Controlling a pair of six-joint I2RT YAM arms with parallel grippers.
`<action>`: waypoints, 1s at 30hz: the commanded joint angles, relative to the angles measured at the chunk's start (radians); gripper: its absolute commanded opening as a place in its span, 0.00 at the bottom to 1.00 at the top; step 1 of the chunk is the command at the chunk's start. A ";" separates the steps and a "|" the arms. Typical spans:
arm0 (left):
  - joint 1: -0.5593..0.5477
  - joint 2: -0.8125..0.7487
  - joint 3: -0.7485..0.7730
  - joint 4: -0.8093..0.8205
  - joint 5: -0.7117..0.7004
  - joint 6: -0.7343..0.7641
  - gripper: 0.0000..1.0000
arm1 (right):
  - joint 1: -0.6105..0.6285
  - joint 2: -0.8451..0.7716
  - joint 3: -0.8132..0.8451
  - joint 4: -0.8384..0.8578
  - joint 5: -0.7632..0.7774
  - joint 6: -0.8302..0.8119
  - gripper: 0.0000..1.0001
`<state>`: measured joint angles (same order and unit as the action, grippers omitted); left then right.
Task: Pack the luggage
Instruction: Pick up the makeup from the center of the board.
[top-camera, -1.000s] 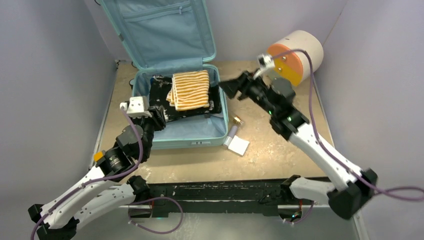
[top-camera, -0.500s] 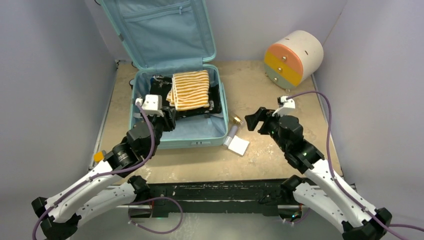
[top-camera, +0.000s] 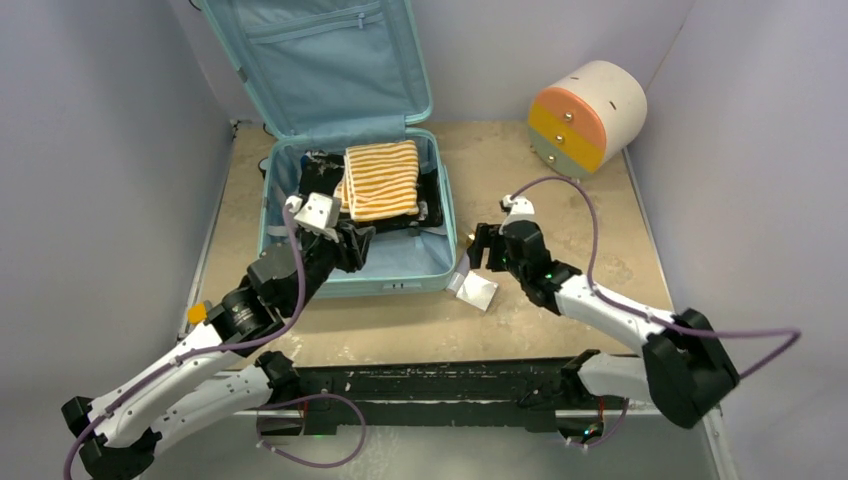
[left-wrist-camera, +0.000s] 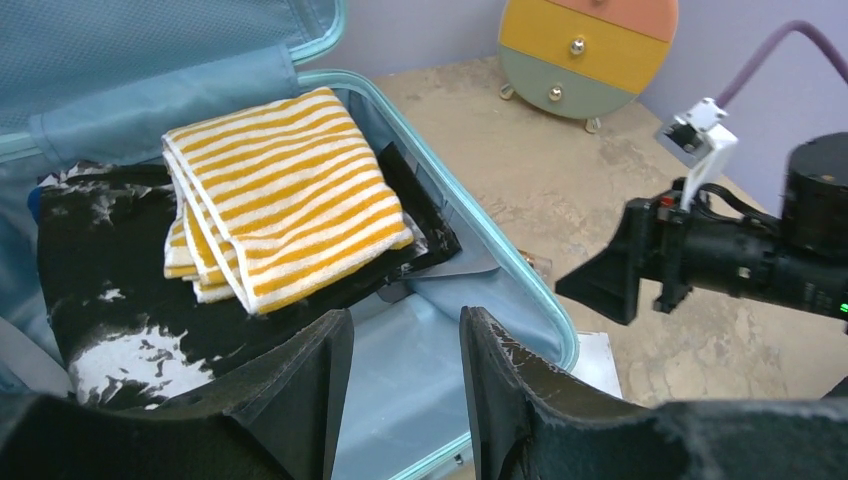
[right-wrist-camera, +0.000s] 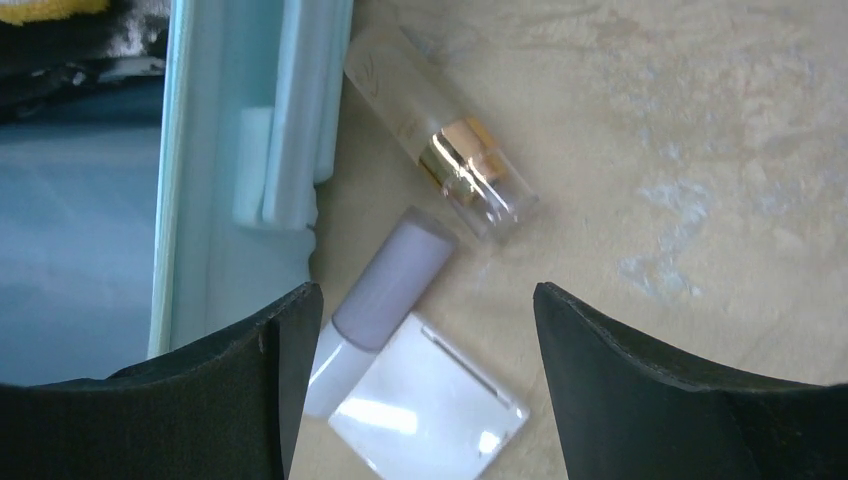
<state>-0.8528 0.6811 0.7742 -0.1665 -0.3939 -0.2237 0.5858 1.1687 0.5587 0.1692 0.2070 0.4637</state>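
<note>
**Top external view.** The luggage (top-camera: 322, 85), a large pale teal hard-shell suitcase, lies open at the far left of the worn beige table (top-camera: 560, 320). Its lid stands upright against the far wall, with the fabric lining and zip pocket facing the arms. The base holds a black garment (top-camera: 312, 178) with white flecks. A folded yellow-and-white striped towel (top-camera: 381, 180) lies on top of it, toward the right side. The left gripper (top-camera: 358, 245) is over the near part of the base. The right gripper (top-camera: 478, 250) is over the table, just right of the luggage. Below it lie three small items: a clear bottle (top-camera: 472, 240) with a gold collar, a lilac tube (top-camera: 462, 270) and a white square case (top-camera: 480, 292). A round cream drawer unit (top-camera: 590, 115) with orange, yellow and green fronts stands at the far right.

**Left wrist view.** The jaws are partly spread, with a narrow gap and nothing between them. They are above bare teal lining, on the near side of the black garment. The striped towel is beyond them. The right gripper shows at the right, outside the luggage rim.

**Right wrist view.** The jaws are spread wide and empty. The lilac tube and the white square case lie touching each other between the fingers. The clear bottle lies just beyond them, beside the luggage wall at the left.
</note>
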 joint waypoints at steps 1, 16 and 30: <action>0.001 -0.009 0.034 0.018 0.034 0.003 0.46 | -0.030 0.133 0.111 0.191 -0.021 -0.113 0.78; -0.002 -0.005 0.032 0.023 0.051 0.013 0.46 | -0.109 0.468 0.291 0.194 -0.205 -0.219 0.69; -0.002 0.008 0.037 0.014 0.017 0.008 0.46 | -0.112 0.496 0.158 0.230 -0.100 -0.103 0.49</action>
<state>-0.8532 0.6884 0.7742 -0.1665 -0.3565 -0.2241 0.4767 1.6932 0.7532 0.3840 0.0383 0.3229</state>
